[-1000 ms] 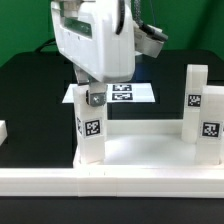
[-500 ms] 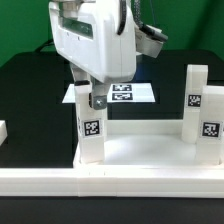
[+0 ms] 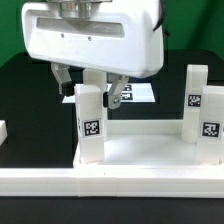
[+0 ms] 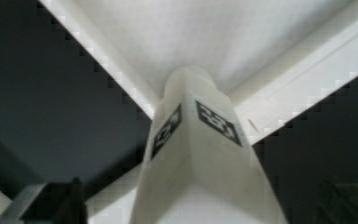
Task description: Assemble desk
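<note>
I see my claw (image 3: pixel 91 87) has just spread wide and let go of the leg (image 3: pixel 89 125), its fingers now flanking the leg's top without pinching it. The leg stands upright by itself in the tabletop (image 3: pixel 140 160) corner socket on the exterior view's left; two more legs (image 3: pixel 203 110) stand on the right. I judge this leg seated, so all four legs are now in place.
</note>
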